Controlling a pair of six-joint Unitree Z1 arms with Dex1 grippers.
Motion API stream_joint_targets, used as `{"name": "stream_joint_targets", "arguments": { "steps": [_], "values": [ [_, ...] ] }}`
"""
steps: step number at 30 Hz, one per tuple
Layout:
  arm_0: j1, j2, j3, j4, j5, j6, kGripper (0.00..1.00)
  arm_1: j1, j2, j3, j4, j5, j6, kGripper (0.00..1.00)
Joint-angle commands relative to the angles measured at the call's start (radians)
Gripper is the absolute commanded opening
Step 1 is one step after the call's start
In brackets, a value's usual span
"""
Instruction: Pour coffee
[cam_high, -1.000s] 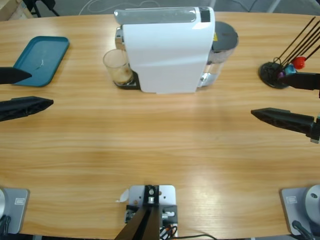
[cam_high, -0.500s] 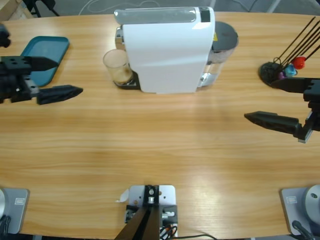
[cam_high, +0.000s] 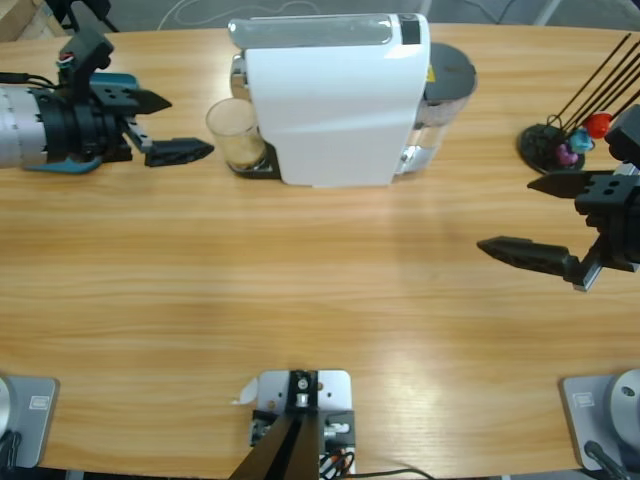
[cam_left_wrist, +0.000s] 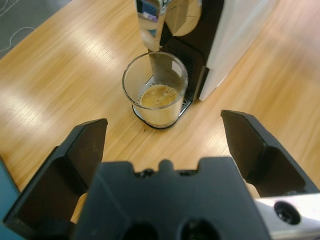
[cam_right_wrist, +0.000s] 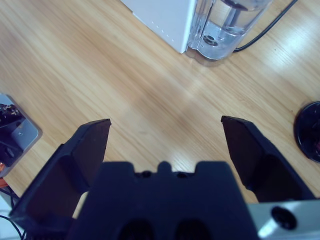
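Still short of glass (cam_left_wrist: 155, 89) — left pincer (cam_left_wrist: 165, 135) agape

No words, brand names or numbers can be read anywhere in these views. The coffee machine (cam_high: 335, 95) near the tabletop's far edge has a small yellow sticker (cam_high: 432, 73) on its side, but whatever is printed on it is too small to make out.

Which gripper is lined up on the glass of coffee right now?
The left gripper: its open jaws face the glass under the machine's spout. The right gripper is open over bare table.
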Motion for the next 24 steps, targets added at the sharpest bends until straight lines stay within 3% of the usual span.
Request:
{"name": "stream_joint_targets", "arguments": {
  "steps": [1,24],
  "values": [
    [0.021,0.120,-0.006,-0.065,-0.065,0.010,1.000,-0.009,0.038,0.003,0.010,-0.003,-0.014,1.000],
    [0.048,0.236,-0.082,-0.109,-0.115,0.010,1.000,-0.010,0.051,0.002,0.012,-0.005,-0.014,1.000]
  ]
}}
